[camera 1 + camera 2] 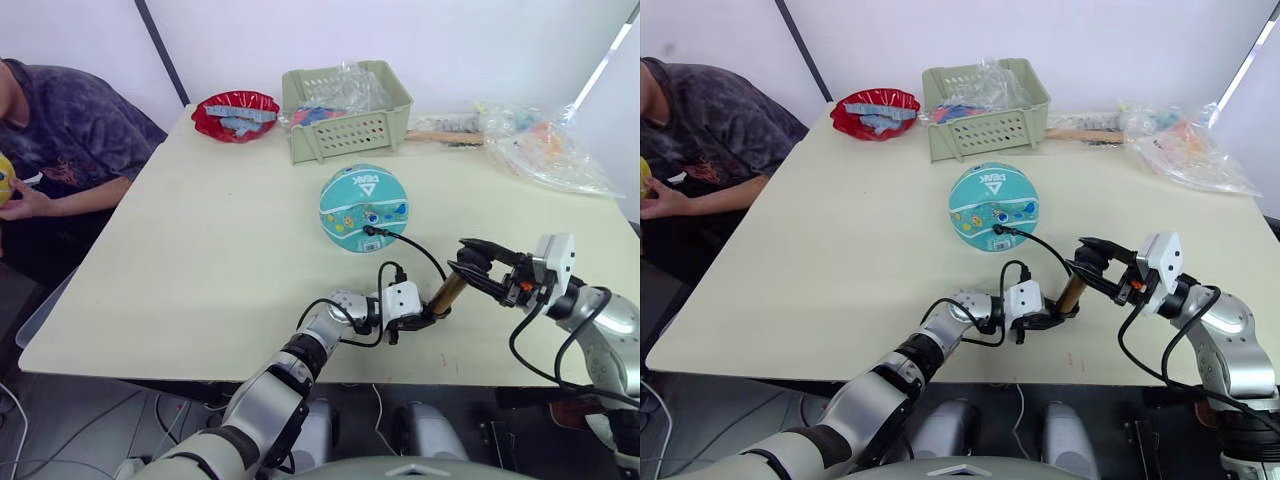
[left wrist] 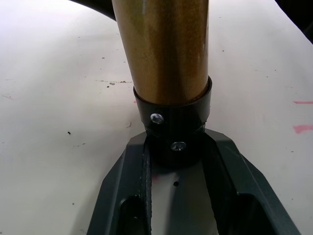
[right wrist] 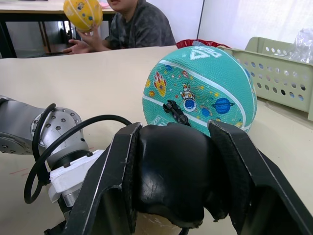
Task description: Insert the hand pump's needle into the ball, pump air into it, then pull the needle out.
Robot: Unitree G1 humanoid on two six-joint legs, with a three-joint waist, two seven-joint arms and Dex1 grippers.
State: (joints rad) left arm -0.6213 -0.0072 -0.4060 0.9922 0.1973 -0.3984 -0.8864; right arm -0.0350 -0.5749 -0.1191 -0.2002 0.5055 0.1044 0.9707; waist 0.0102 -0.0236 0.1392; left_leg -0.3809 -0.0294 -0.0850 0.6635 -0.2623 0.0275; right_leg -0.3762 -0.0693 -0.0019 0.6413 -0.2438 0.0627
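From the head camera, the left gripper [image 1: 422,318] is closed on the black lower cap of the hand pump [image 1: 447,294], whose gold-bronze barrel slants up from those fingers toward the right gripper [image 1: 472,268], which is clamped on the black T-handle at the barrel's other end. The thin black hose [image 1: 420,249] arcs away from between the two grippers to the ball [image 1: 363,208], which sits on the table [image 1: 200,250] beyond both sets of fingers, and the hose tip meets the ball's near face; the needle itself is too small to make out there. Farther beyond the ball stand a green basket [image 1: 345,112] and a red bowl [image 1: 236,115], and a person [image 1: 60,130] sits off past the left arm's side. In the left wrist view, the two black fingers [image 2: 122,196] close around the pump's black cap with its two screws, and the gold barrel rises straight ahead from between them. In the right wrist view, the fingers [image 3: 112,181] press on either side of the rounded black handle, with the teal ball just beyond the fingertips, the hose end plugged into its surface, and the left wrist lying beside the near finger; the person in the background holds a small yellow ball [image 3: 83,13].
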